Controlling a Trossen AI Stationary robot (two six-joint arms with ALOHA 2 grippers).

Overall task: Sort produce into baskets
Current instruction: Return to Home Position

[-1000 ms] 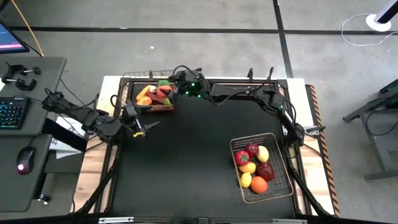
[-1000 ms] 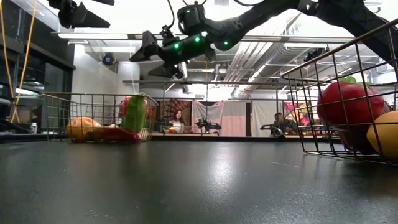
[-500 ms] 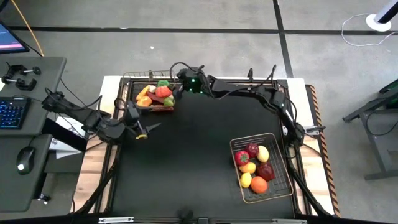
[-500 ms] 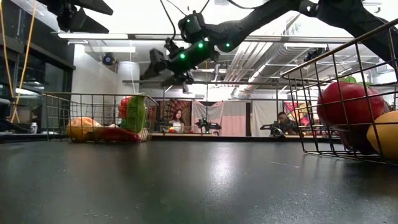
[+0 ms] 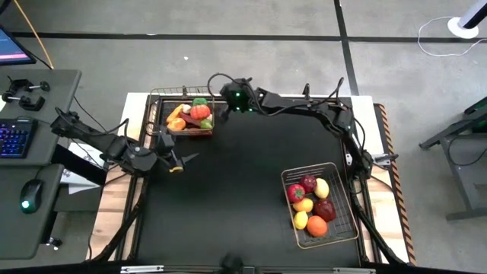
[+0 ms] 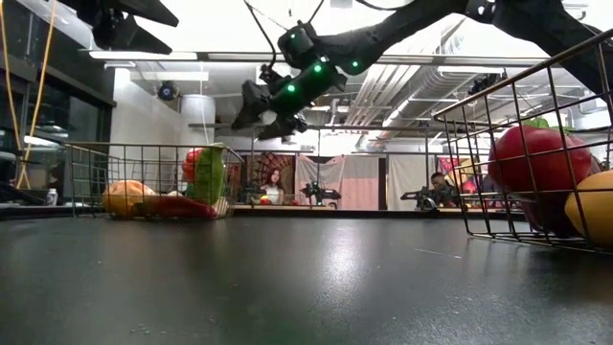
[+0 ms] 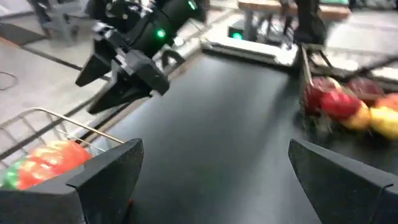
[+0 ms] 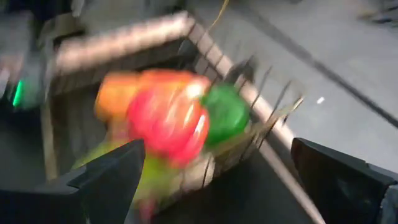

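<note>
The smaller basket (image 5: 183,90) stands at the table's far left, filled with produce (image 5: 194,114): red, orange and green pieces. The larger basket (image 5: 308,167) sits near the right edge and holds red apples, lemons and an orange (image 5: 312,205). My right gripper (image 5: 221,105) hangs open in the air just right of the smaller basket, above its rim (image 8: 249,93), fingers slanting down toward it. My left gripper (image 5: 186,157) hovers open at the table's left edge, nearer than the smaller basket, with nothing between its fingers.
The black tabletop (image 5: 236,183) lies bare between the two baskets. In the low view the smaller basket (image 6: 153,149) is at the left and the larger basket (image 6: 479,163) close at the right. Beyond the far edge, people sit in the room.
My right gripper has drawn back from over the smaller basket toward the table's right and has tipped at the wrist, staying open. The produce in both baskets lies as before.
</note>
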